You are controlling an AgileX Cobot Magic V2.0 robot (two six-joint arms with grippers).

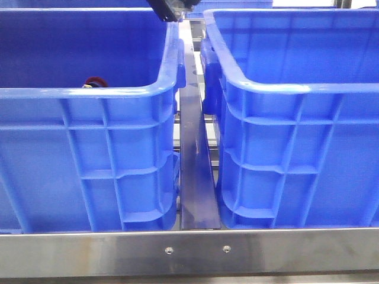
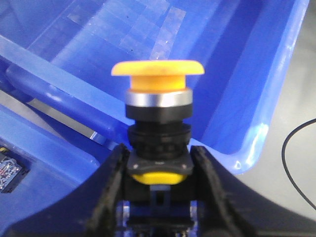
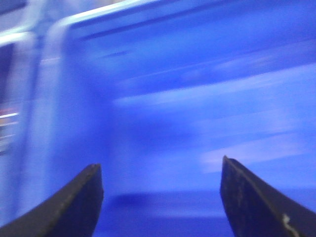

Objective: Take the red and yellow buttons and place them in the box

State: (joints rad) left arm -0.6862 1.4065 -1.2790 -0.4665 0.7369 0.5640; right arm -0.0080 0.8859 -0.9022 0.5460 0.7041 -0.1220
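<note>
One yellow button (image 2: 157, 98) is being clamped upright by the left end effector (image 2: 157, 170) above the box (image 2: 256, 143), while the right end effector (image 3: 160, 197) is being held wide.

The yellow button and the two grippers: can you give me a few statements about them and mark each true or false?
1. The left gripper is shut on the yellow button. True.
2. The button's cap is dark red. False: the cap is yellow-orange, above a silvery collar.
3. The right gripper holds a button too. False: its fingers stand apart with nothing between them.
4. The front view shows two blue crates, the left crate and the right crate, side by side. True.
5. The two crates touch each other. False: a metal rail runs in the gap between them.
</note>
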